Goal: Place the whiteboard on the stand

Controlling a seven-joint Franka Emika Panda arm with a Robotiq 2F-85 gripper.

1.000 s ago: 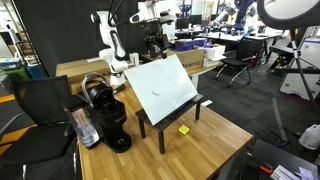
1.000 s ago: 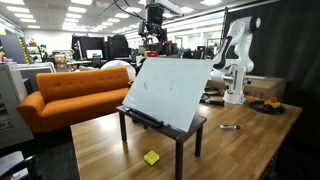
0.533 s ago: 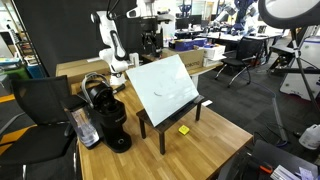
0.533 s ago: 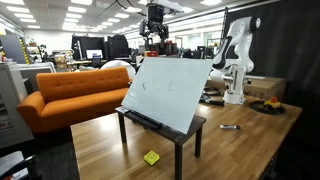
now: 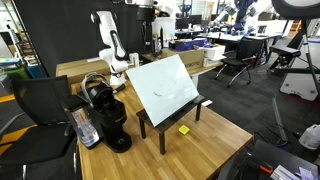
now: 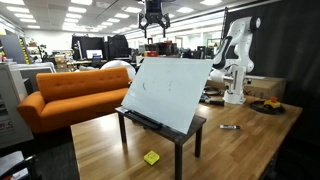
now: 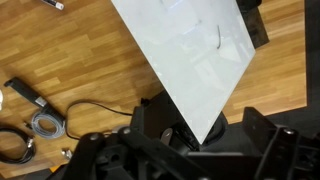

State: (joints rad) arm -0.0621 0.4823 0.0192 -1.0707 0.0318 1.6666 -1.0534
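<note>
Black office chair (image 5: 38,108) at the far left in an exterior view. Just right of it, a black coffee machine (image 5: 108,122) stands on the light wooden tabletop (image 5: 212,148).

Mid-frame: the whiteboard (image 5: 165,86) is on the stand (image 5: 172,118). Its lower edge rests on the dark top and the panel tilts back, its face plain white with a faint mark. The stand's legs are planted on the tabletop. A small yellow object (image 5: 183,129) lies on the wood just beside the stand's front leg, apart from it.

From the opposite side, an orange sofa (image 6: 68,98) is at the left, behind the table. The whiteboard (image 6: 166,90) is at centre, with a dark ledge running along its bottom edge at the stand's (image 6: 170,130) front. What props the panel from behind I cannot tell. The yellow object (image 6: 151,157) is on the wood below. The gripper (image 6: 154,19) hangs high above the board's upper edge, well apart from it, with its fingers spread and nothing between them. At the right are a small dark item (image 6: 229,127) on the tabletop and the white robot arm (image 6: 238,58).

In the wrist view, a coiled cable (image 7: 40,124) lies on the wood at the left. The whiteboard (image 7: 188,55) runs diagonally across the centre. The gripper (image 7: 185,150) shows as dark masses along the bottom edge, parted and empty.
</note>
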